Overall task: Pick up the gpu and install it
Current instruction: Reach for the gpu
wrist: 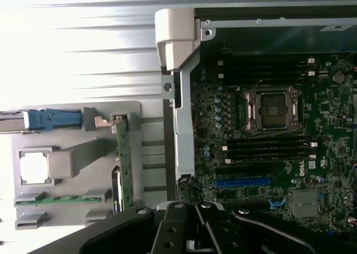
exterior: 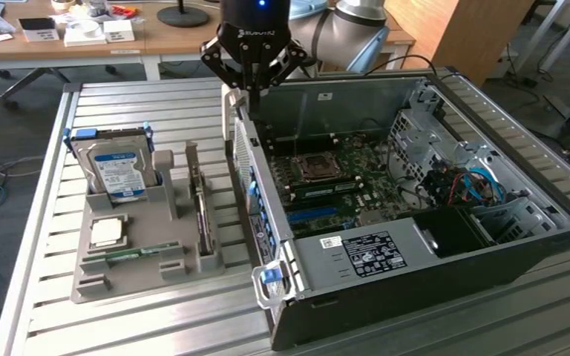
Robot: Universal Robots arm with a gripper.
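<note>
Gripper (exterior: 253, 85) fingers are pinched shut on nothing, hanging above the computer case's (exterior: 483, 274) tray-side wall. From the exterior view's left come the hard drive (exterior: 116, 170), then the gpu (exterior: 201, 204), standing on edge along the grey tray's (exterior: 127, 278) case-side edge. I judge the gpu light, stiff and fragile, so I'd grip its bare board edges.

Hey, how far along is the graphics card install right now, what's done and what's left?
Nothing looks done yet. The gpu stands on edge in the grey parts holder, untouched. In hand: nothing visible; the gripper is shut, above the side wall of the open computer case. Left: the whole job, both picking the card up and seating it. The blue slot on the motherboard is bare.
</note>
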